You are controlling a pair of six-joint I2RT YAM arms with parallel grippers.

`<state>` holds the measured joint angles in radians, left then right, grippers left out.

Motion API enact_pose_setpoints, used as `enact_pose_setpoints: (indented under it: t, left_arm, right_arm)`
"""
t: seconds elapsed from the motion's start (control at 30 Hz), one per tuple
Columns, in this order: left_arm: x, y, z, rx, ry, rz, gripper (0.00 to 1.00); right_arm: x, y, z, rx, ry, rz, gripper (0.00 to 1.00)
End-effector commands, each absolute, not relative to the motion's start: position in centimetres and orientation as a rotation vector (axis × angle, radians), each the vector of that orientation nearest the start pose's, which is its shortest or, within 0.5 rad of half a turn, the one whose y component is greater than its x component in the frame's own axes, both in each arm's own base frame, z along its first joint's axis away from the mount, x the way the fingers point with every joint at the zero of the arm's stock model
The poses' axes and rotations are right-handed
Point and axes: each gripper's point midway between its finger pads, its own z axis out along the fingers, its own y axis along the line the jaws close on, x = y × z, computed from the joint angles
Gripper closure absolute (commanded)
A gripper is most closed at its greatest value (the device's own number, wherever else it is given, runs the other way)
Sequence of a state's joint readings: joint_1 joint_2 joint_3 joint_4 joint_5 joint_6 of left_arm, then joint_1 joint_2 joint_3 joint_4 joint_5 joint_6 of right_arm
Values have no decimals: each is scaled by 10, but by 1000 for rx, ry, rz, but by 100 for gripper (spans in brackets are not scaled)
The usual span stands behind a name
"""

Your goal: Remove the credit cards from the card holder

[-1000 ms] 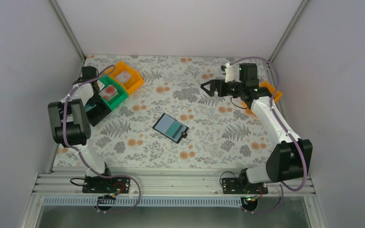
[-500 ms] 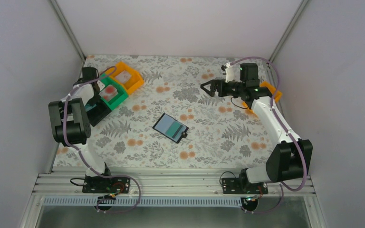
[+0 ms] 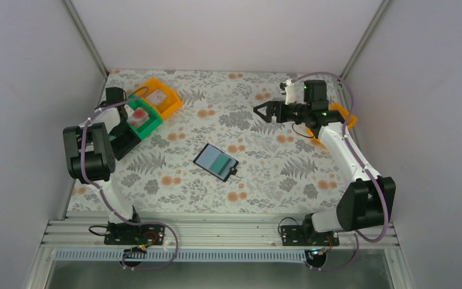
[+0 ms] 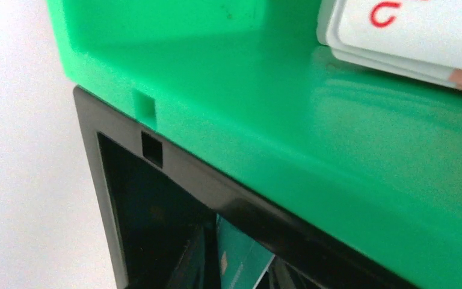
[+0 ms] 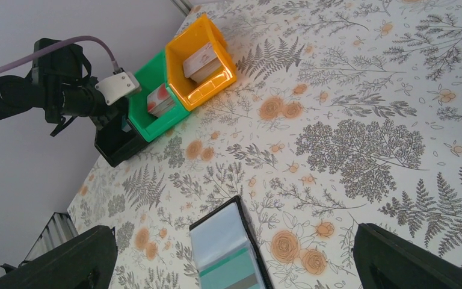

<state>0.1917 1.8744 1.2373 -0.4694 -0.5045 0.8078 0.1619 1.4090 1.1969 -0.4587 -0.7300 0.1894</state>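
Observation:
The card holder [image 3: 216, 161] lies open in the middle of the table, grey-blue inside, with a teal card [image 5: 236, 272] tucked in its near pocket. My left gripper [image 3: 122, 127] reaches down into the black bin [image 3: 126, 141] at the far left. There a second teal card [image 4: 243, 256] leans face-up between its dark fingers, which stand slightly apart. My right gripper [image 3: 258, 110] hovers wide open above the table, far right of the holder [image 5: 228, 253], with nothing between its fingers [image 5: 66, 262].
A green bin [image 3: 143, 117] with red-marked white cards and an orange bin [image 3: 159, 97] with more cards adjoin the black bin. Another orange bin [image 3: 344, 115] sits behind the right arm. White walls enclose the table.
The left arm has shifted a little at the black bin, and its jaws have loosened around the teal card. The right arm and the card holder have not moved.

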Motion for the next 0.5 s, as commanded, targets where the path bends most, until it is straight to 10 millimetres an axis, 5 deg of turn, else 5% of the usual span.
enact_pose_setpoints:
  t: [0.0,0.23,0.47]
  left_arm:
    - [409,163,64,698,2739,961,67]
    - [409,154,75,717,2719,879,29]
    - [415,140,97,749,2664,749,18]
  right_arm:
    - [365,175,263,-396,2147,1011,1]
    - [364,175,264,-398,2146,1013,1]
    - [363,175,265,-402,2142,1019,1]
